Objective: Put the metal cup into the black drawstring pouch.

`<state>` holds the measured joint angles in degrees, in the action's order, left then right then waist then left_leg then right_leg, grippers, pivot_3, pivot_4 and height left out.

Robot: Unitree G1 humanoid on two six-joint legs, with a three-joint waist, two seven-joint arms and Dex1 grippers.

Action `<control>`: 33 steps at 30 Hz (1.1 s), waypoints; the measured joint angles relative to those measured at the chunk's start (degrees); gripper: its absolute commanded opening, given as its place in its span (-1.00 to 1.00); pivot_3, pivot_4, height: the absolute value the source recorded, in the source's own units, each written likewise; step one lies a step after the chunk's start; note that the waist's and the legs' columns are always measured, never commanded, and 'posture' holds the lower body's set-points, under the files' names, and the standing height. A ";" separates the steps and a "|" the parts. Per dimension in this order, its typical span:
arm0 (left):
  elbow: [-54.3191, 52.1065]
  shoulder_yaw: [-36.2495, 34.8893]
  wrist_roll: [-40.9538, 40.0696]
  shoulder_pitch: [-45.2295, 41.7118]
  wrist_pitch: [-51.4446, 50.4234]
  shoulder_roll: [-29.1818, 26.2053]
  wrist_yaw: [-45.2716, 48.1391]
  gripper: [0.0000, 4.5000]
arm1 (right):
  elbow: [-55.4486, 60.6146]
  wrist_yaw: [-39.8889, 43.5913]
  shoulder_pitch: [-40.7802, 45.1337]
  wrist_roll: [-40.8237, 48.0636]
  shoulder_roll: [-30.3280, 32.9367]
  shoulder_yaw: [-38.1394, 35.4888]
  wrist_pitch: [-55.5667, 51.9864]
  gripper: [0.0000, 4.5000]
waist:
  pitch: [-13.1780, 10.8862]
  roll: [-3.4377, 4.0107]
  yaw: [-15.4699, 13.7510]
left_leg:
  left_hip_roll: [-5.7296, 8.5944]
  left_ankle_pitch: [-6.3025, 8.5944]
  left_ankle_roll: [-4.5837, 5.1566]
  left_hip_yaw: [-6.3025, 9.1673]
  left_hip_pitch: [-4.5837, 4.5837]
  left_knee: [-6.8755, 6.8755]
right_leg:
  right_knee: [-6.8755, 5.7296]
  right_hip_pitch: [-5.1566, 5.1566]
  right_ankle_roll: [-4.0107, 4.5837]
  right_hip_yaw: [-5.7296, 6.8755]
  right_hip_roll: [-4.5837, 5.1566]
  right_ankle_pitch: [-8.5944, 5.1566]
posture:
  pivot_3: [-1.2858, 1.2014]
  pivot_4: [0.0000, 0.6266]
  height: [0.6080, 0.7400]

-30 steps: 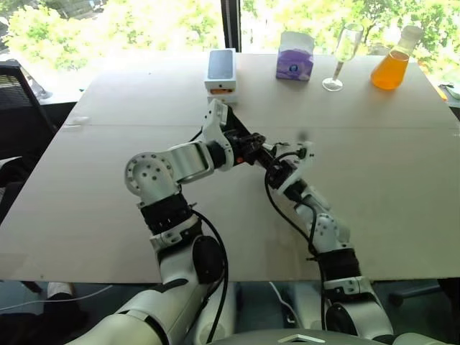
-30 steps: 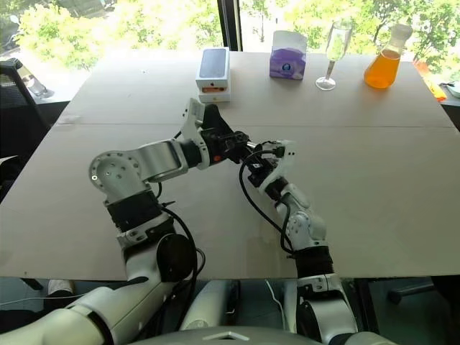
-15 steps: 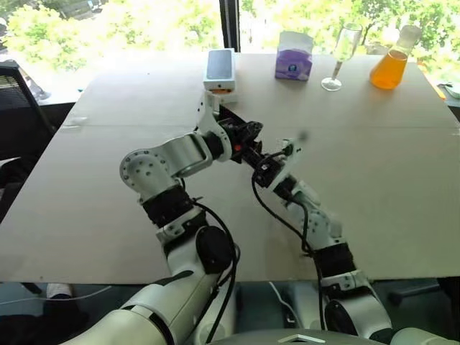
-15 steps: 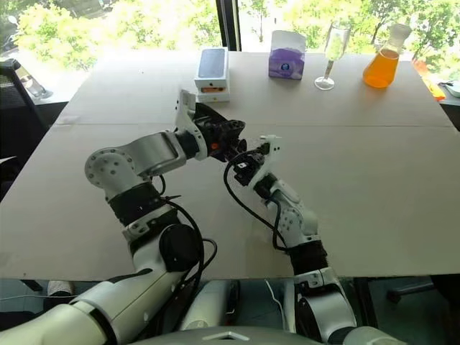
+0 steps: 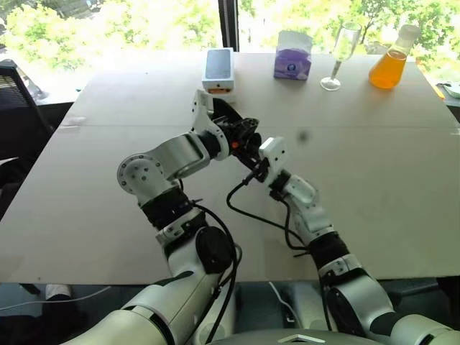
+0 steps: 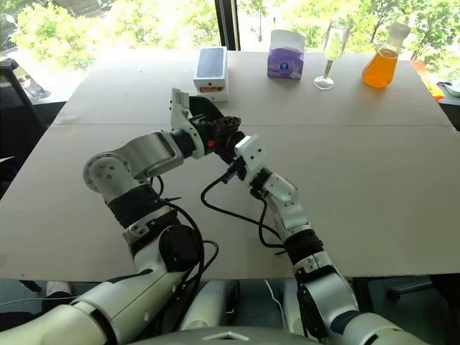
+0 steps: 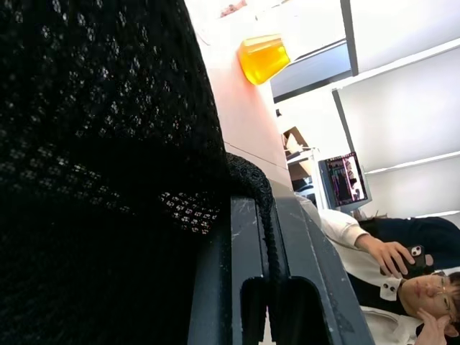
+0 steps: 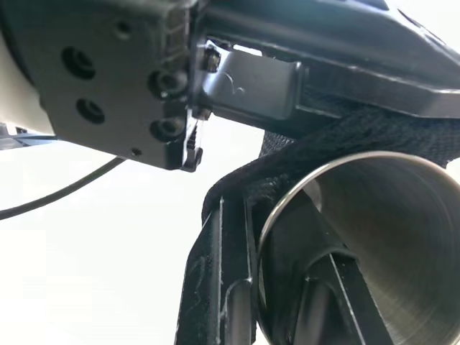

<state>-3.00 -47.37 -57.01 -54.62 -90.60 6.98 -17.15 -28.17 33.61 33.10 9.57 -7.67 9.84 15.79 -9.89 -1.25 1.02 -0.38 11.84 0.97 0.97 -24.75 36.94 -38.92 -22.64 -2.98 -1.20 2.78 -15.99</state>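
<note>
Metal cup sitting bottom-first in black drawstring pouch, rim pinched together with pouch fabric by right gripper; left gripper clamping pouch edge, directly above the right.

Table with box, tissues

An office meeting room: broad pale table, black office chair, tall windows onto trees.

Bare table lies open all round; box, tissues, glass and flask line the far edge.
</note>
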 measured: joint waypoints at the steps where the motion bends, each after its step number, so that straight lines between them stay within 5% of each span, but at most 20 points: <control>1: 0.02 0.36 -0.57 0.37 0.06 -0.04 -0.58 -1.00 | 0.05 -0.08 0.04 2.35 -0.20 -0.83 -1.91 -0.97 | 0.00 0.00 -0.10 | 0.00 0.00 0.00 0.03 0.01 -0.01 | 0.01 0.01 0.01 0.02 0.02 0.00 | 0.03 -0.52 1.00; 10: -0.07 3.92 -4.25 4.09 -0.84 0.52 -3.42 -1.00 | 1.67 -2.79 0.34 13.24 -0.27 -5.88 -13.16 -0.97 | -0.01 -0.03 -0.07 | 0.04 0.00 0.00 0.03 -0.01 -0.05 | 0.00 -0.01 0.01 0.03 0.02 0.00 | 0.03 -0.52 1.00; 15: 0.83 4.72 -3.57 1.96 0.52 -0.04 -3.20 -1.00 | 0.51 0.88 0.39 -1.77 3.57 4.03 -1.19 -0.97 | -0.01 -0.03 -0.19 | 0.08 0.00 0.00 -0.05 0.00 -0.04 | 0.02 -0.02 0.00 -0.03 0.01 0.00 | 0.03 -0.52 1.00; 19: 2.32 4.71 -2.98 1.58 1.09 -0.31 -3.28 -1.00 | -1.28 2.36 0.66 -5.54 4.63 5.60 3.39 -0.97 | -0.01 -0.06 -0.23 | 0.08 -0.01 0.00 -0.04 -0.01 0.00 | 0.02 0.00 -0.01 -0.03 0.03 0.00 | 0.03 -0.52 1.00; 26: -0.95 4.71 -5.51 2.43 -0.73 0.93 -5.09 -1.00 | -0.44 3.34 3.12 6.22 0.10 -1.86 -7.04 -0.97 | -0.02 -0.09 -0.20 | 0.03 -0.02 -0.03 0.00 -0.01 -0.01 | 0.01 -0.01 0.00 -0.01 0.05 0.01 | 0.03 -0.52 1.00; 33: -0.77 5.13 -6.45 3.24 -0.13 0.93 -6.26 -1.00 | 1.74 2.45 3.09 9.65 0.04 -1.57 -12.92 -0.97 | -0.02 -0.09 -0.21 | 0.04 -0.02 -0.03 0.01 -0.02 -0.01 | 0.00 -0.02 0.00 0.00 0.03 0.01 | 0.03 -0.52 1.00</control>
<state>-3.77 -42.24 -63.46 -51.38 -90.73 7.90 -23.41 -26.43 36.05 36.19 19.22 -7.63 8.26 2.86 -9.91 -1.33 0.80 -0.34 11.81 0.94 0.98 -24.77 36.92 -38.92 -22.65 -2.97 -1.20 2.81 -15.99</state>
